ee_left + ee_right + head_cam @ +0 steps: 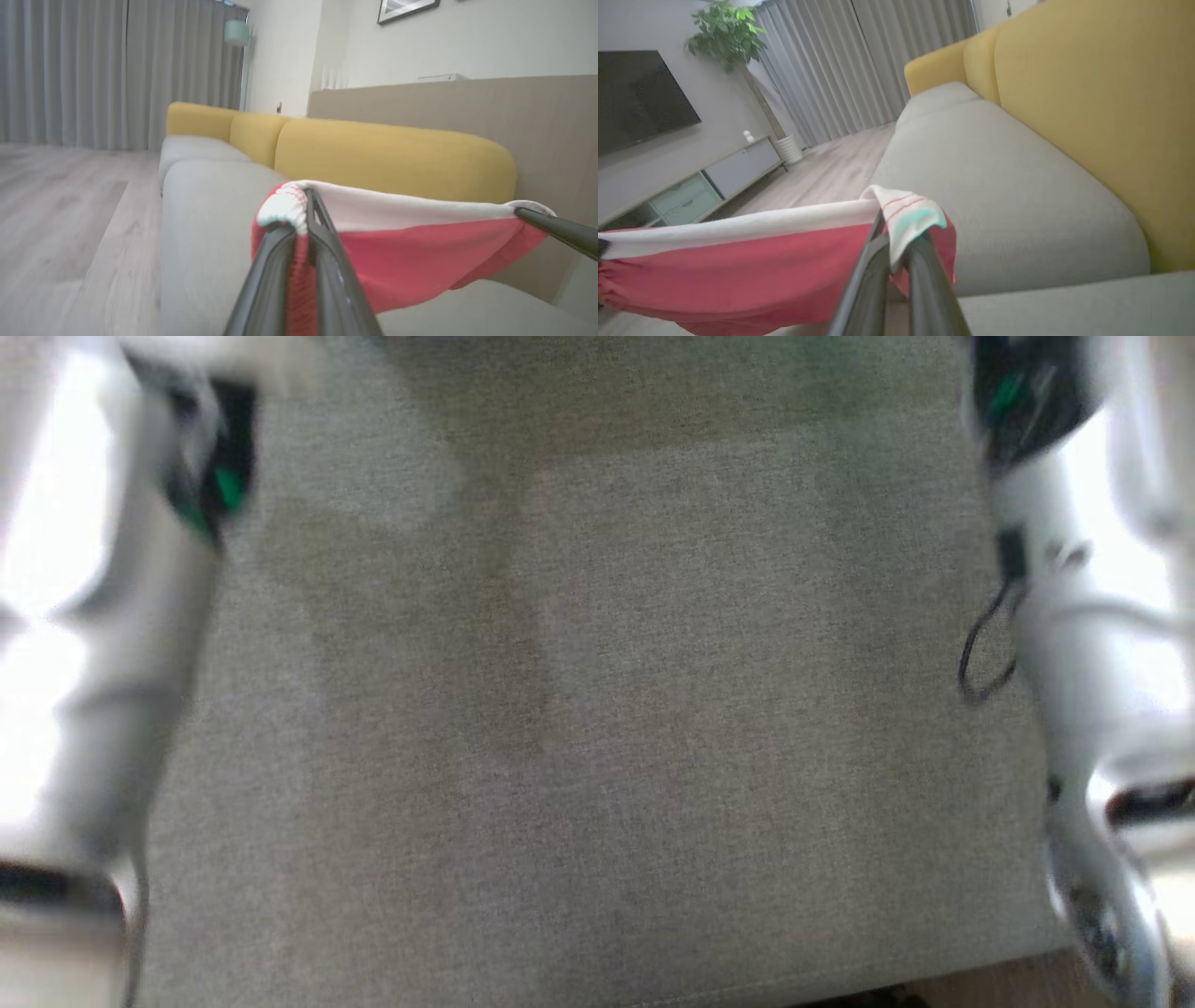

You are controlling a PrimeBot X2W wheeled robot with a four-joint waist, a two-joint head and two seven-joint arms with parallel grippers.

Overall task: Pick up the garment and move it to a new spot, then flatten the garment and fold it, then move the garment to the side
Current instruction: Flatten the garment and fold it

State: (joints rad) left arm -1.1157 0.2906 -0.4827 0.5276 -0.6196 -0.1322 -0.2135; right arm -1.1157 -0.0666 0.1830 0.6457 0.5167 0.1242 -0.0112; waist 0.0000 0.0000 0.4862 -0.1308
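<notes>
The garment (411,252) is red with a white band along its top edge. It hangs stretched out in the air above the grey sofa seat (210,219). In the left wrist view my left gripper (306,203) is shut on one end of the white band, and a dark finger of the other gripper (556,228) holds the far end. In the right wrist view my right gripper (893,233) is shut on the band's corner, with the garment (738,270) running off to the left. The blurred head view has my pale forearms (84,644) at both sides.
Yellow back cushions (392,158) run along the grey sofa seat (597,728). Wooden floor (60,210) lies beside the sofa, with grey curtains (93,70) behind. A TV (640,98), a low cabinet (714,182) and a potted plant (728,37) stand across the room.
</notes>
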